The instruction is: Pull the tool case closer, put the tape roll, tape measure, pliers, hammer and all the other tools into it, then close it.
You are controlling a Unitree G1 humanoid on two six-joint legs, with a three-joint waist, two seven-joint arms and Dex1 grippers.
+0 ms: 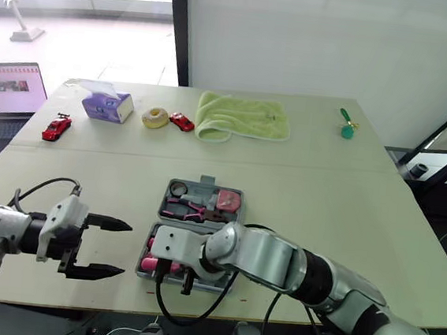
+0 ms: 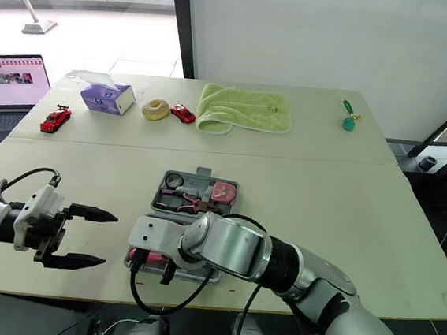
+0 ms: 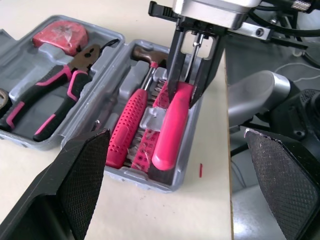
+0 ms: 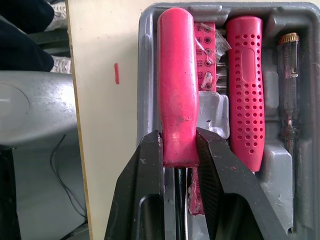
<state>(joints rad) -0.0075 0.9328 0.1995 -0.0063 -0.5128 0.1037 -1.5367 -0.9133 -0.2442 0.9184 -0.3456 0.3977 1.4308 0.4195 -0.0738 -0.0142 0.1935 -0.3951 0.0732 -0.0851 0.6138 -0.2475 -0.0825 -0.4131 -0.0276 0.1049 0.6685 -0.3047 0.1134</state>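
Note:
The grey tool case (image 1: 205, 181) lies open near the table's front edge. Its far half holds a small tape roll (image 1: 179, 188), pink-handled pliers (image 3: 50, 102) and a red tape measure (image 3: 59, 35). In the near half lie a hammer with a pink perforated handle (image 4: 245, 90), a strip of bits and a test pen (image 4: 288, 85). My right gripper (image 4: 178, 150) is shut on the red handle of a screwdriver (image 4: 177, 80), which rests along the near half's outer wall. My left gripper (image 1: 121, 247) hovers open to the left of the case, holding nothing.
Along the table's far side sit a purple tissue box (image 1: 107, 105), a pale yellow ring-shaped roll (image 1: 155, 117), two red toy cars (image 1: 182, 121) (image 1: 56, 128), a green towel (image 1: 240, 115) and a small green object (image 1: 346, 130). A laptop (image 1: 9, 91) stands off to the left.

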